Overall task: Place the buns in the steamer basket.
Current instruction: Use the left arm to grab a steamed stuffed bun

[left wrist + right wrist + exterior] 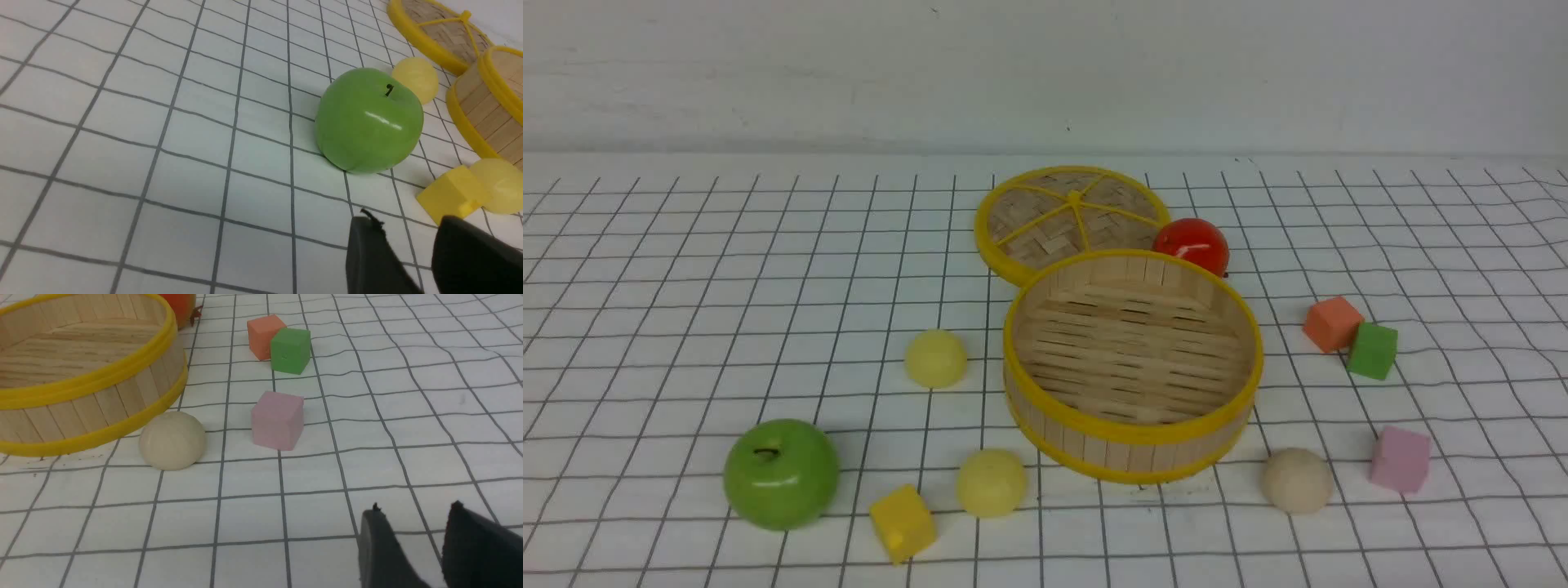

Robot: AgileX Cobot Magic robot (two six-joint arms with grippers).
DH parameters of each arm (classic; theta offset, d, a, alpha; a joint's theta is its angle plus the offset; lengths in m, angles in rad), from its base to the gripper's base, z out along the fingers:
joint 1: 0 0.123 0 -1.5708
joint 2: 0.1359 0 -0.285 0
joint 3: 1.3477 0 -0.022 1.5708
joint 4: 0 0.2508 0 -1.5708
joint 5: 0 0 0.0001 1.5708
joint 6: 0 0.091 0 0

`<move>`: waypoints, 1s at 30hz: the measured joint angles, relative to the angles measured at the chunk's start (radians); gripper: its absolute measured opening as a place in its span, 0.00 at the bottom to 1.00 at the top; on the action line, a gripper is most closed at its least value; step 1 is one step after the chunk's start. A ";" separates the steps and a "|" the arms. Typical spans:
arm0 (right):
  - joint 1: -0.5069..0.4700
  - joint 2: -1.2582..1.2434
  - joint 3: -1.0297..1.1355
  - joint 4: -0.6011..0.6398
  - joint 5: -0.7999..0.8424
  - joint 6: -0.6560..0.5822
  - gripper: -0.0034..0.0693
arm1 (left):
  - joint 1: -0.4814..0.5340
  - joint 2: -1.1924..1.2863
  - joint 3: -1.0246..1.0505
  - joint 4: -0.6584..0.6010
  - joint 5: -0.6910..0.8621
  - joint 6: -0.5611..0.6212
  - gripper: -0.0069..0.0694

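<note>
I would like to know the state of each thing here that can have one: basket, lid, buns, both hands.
steamer basket: uncovered, empty, upright.
lid: off, lying behind the basket.
far yellow bun: outside the basket, untouched.
near yellow bun: outside the basket, untouched.
cream bun: outside the basket, untouched.
left hand: open, holding nothing.
right hand: open, holding nothing.
</note>
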 joint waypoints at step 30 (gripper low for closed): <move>0.000 0.000 0.000 0.000 0.000 0.000 0.38 | 0.000 0.000 0.000 -0.329 -0.169 -0.167 0.40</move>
